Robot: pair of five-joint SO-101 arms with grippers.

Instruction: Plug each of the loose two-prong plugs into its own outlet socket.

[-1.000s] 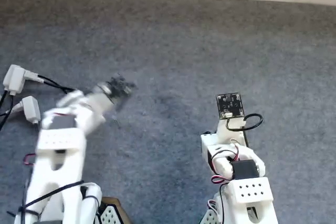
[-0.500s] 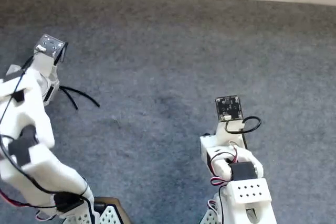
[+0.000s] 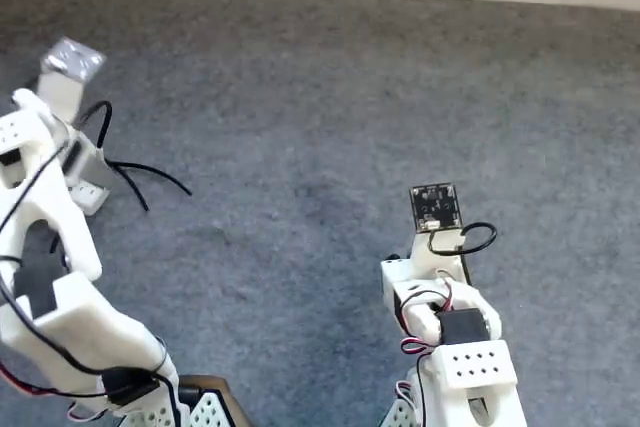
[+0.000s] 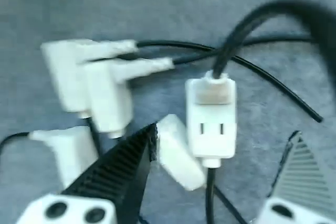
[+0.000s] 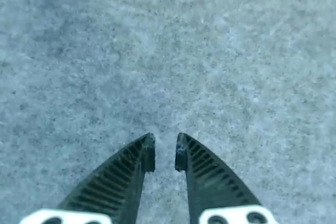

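My left gripper (image 4: 224,135) is open and hangs low over a cluster of white cord ends on the grey carpet. A white outlet socket (image 4: 211,124) with two slots lies between its fingers, untouched. A second white piece (image 4: 178,153) lies against the ribbed finger (image 4: 128,163). Two white plugs (image 4: 68,77) (image 4: 110,100) lie side by side beyond it, and a third (image 4: 63,148) is nearer. In the high view the left arm (image 3: 45,177) covers most of them, leaving one white socket (image 3: 88,195) showing. My right gripper (image 5: 165,153) is shut over bare carpet, holding nothing.
Black cables (image 3: 145,175) trail from the cluster toward the middle of the carpet, and one thick cable (image 4: 262,17) arches close over the socket. The right arm (image 3: 437,205) stands at the front right. Grey carpet (image 3: 330,97) covers the whole table.
The left arm has swung from left of the centre out to the far left and now stands over the plugs, hiding them in the high view. The right arm has barely moved.
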